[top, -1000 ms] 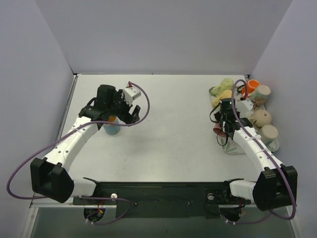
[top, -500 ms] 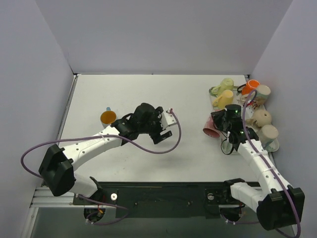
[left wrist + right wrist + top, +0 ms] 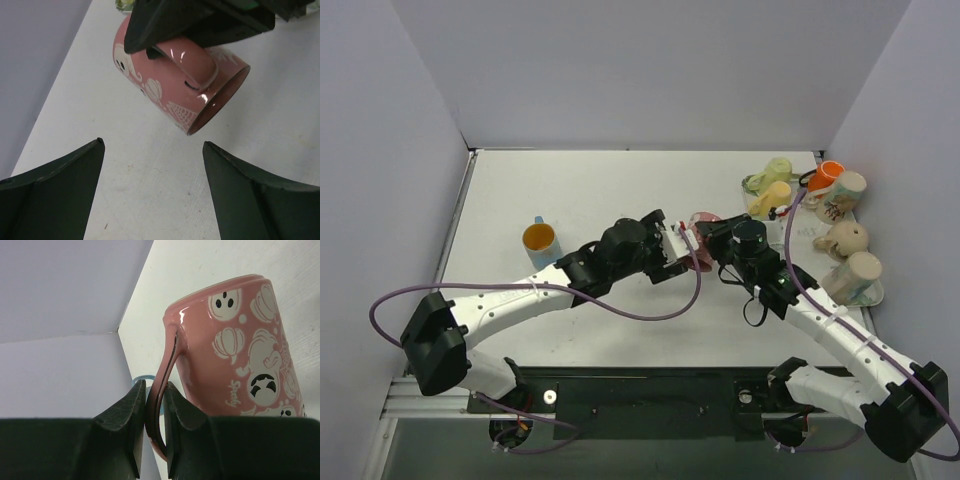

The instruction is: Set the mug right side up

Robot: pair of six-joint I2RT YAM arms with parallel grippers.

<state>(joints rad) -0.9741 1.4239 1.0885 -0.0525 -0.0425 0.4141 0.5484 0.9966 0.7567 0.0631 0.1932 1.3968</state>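
Observation:
The pink mug (image 3: 703, 221) with white ghost and pumpkin prints hangs tilted over the middle of the table. My right gripper (image 3: 717, 240) is shut on its handle (image 3: 161, 390), with the mug body (image 3: 240, 355) to the right of the fingers. In the left wrist view the mug (image 3: 175, 95) lies on its side in the air, its opening facing lower right, with the right gripper's fingers (image 3: 200, 20) on top of it. My left gripper (image 3: 152, 142) is open and empty, just short of the mug and not touching it (image 3: 690, 252).
A blue mug (image 3: 540, 239) with an orange inside stands upright at the left. Several mugs crowd the back right corner: a green one (image 3: 776, 169), a yellow one (image 3: 770, 196), an orange one (image 3: 828, 173) and cream ones (image 3: 847, 238). Grey walls enclose the table.
My right gripper has carried the pink mug from the right-hand cluster to the middle of the table. My left arm left the blue mug and swung right to meet it.

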